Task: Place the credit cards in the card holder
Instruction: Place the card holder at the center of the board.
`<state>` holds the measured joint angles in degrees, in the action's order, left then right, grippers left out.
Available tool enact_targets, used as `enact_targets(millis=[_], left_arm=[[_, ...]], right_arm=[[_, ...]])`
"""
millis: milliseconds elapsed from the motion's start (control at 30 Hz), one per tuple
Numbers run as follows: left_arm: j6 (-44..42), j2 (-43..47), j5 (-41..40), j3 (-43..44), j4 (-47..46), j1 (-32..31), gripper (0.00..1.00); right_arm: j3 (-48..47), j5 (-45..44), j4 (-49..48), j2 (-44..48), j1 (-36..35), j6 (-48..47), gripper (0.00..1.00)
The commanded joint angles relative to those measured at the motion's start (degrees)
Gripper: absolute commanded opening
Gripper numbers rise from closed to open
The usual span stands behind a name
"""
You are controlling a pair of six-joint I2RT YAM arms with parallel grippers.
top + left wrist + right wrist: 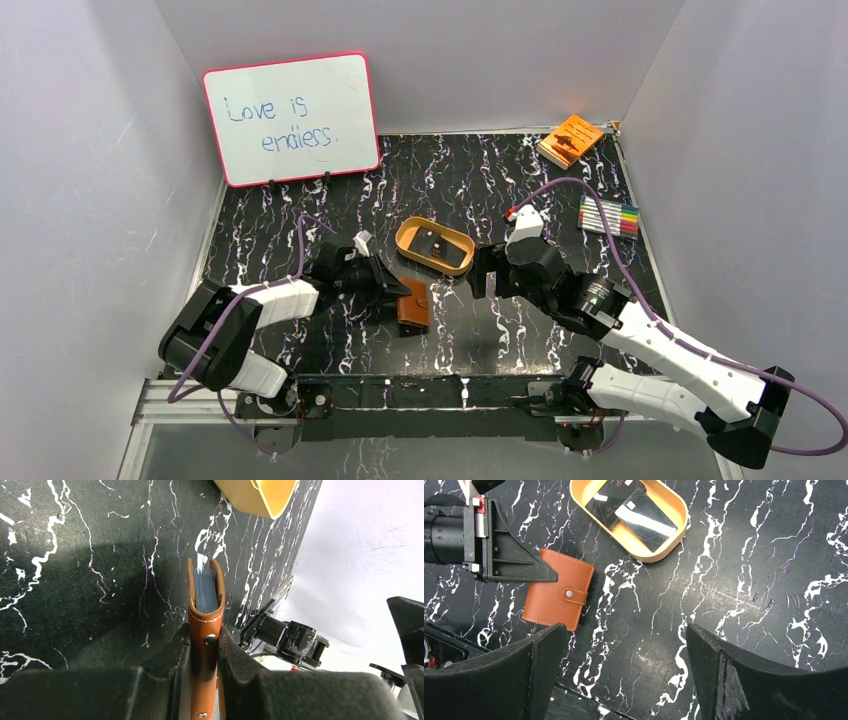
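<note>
Above the worktop (749, 605), card holder (546, 600): strap (576, 595) snapped shut, one edge pinched by left pincer (204, 639).
Cards (644, 520): both in tray (659, 555), near the holder.
Right pincer (624, 630): spread wide, empty — above bare worktop.
Doing it well: clamp the holder steady; probably unsnap the strap before fetching a card.

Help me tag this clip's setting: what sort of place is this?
Likely a robot-lab test booth: plain white walls enclose a black marbled table, with the left arm and right arm bolted at its near edge.
</note>
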<state>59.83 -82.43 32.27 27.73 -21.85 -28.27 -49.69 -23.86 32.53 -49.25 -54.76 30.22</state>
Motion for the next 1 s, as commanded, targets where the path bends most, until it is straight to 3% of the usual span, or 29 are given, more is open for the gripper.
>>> enact_targets(millis=[0, 200, 467, 967], left_arm=[[-0.47, -0.54, 1.94, 0.65, -2.37, 0.23, 0.00], [-1.21, -1.97, 1.39, 1.49, -2.09, 0.06, 0.00], [-2.31, -2.05, 0.33, 1.63, 0.40, -0.21, 0.12], [-5.25, -1.69, -2.28, 2.37, 4.03, -0.68, 0.18]], right_arm=[[-0.89, -0.15, -2.41, 0.34, -0.07, 0.28, 0.96], [-0.69, 0.01, -2.28, 0.50, -0.06, 0.45, 0.96], [-0.49, -0.05, -2.38, 0.55, -0.08, 0.54, 0.96], [0.03, 0.26, -2.77, 0.06, -0.06, 0.59, 0.96]])
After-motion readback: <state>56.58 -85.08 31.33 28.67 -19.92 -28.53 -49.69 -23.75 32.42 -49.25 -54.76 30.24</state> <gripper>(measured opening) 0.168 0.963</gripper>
